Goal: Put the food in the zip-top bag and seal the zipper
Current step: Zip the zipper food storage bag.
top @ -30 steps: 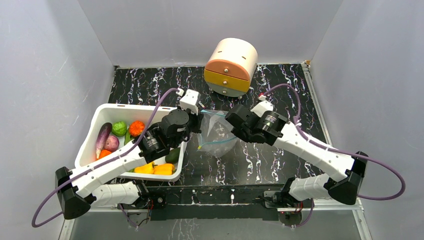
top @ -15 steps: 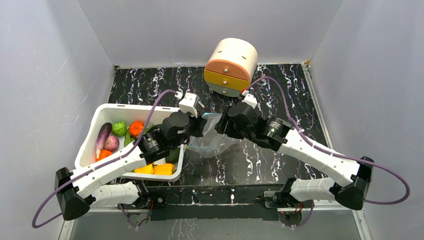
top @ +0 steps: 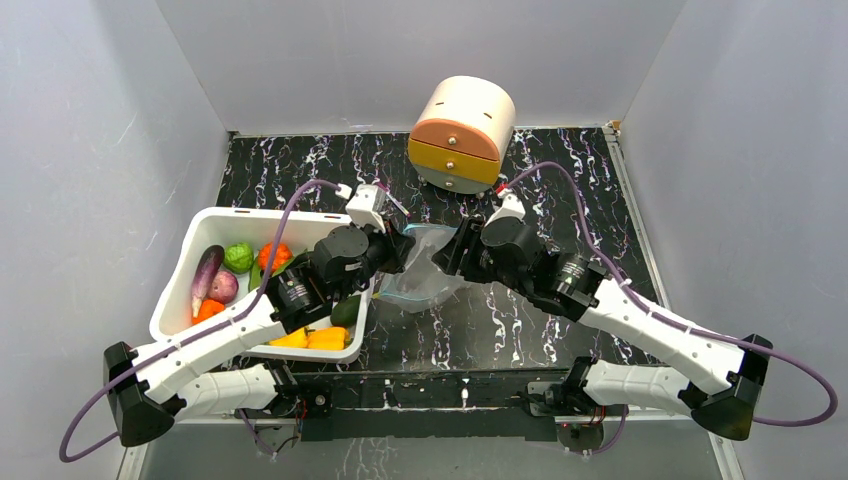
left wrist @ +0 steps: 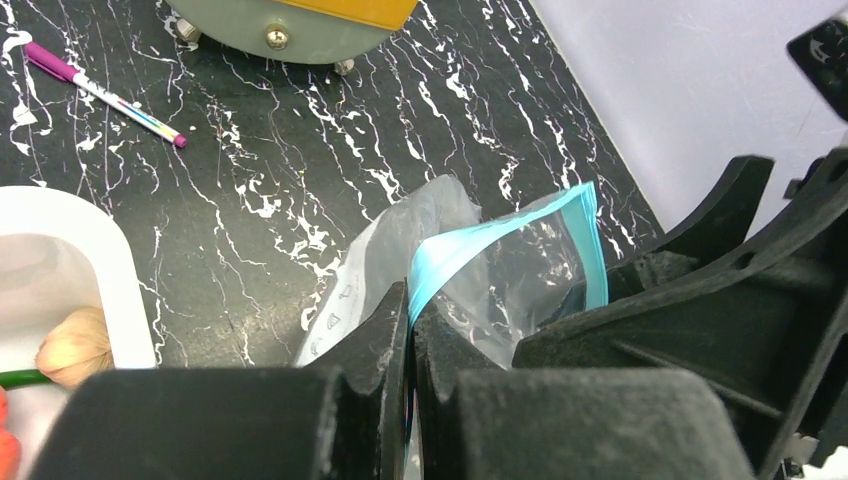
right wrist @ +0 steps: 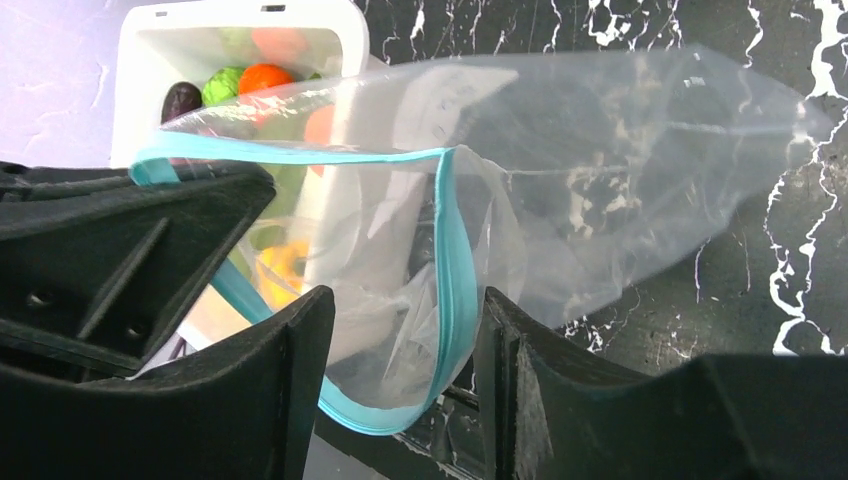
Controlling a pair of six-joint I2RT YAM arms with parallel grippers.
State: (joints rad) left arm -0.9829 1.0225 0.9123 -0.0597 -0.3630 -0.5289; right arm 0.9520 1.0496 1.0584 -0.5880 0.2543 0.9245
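The clear zip-top bag [top: 428, 272] hangs between my two grippers, just right of the white tub. My left gripper [top: 396, 250] is shut on its blue-green zipper strip [left wrist: 470, 252], jaws pinched together [left wrist: 411, 302]. My right gripper [top: 452, 250] is open, and its fingers straddle the opposite side of the rim [right wrist: 457, 262] without closing on it [right wrist: 405, 305]. The bag's mouth gapes open and the bag [right wrist: 620, 170] looks empty. A yellow piece shows on the zipper. The food lies in the tub: eggplant [top: 207, 270], green piece [top: 238, 257], orange fruit [top: 273, 256], pink fruit [top: 224, 287], yellow peppers [top: 312, 338].
The white tub [top: 230, 213] stands at the left, partly under my left arm. A round orange-and-yellow drawer unit [top: 462, 133] stands at the back. A purple pen [left wrist: 105, 95] lies on the black marbled table near it. Grey walls enclose the table.
My right gripper has moved left up to the bag and now straddles its rim. My left gripper has shifted slightly, still holding the strip.
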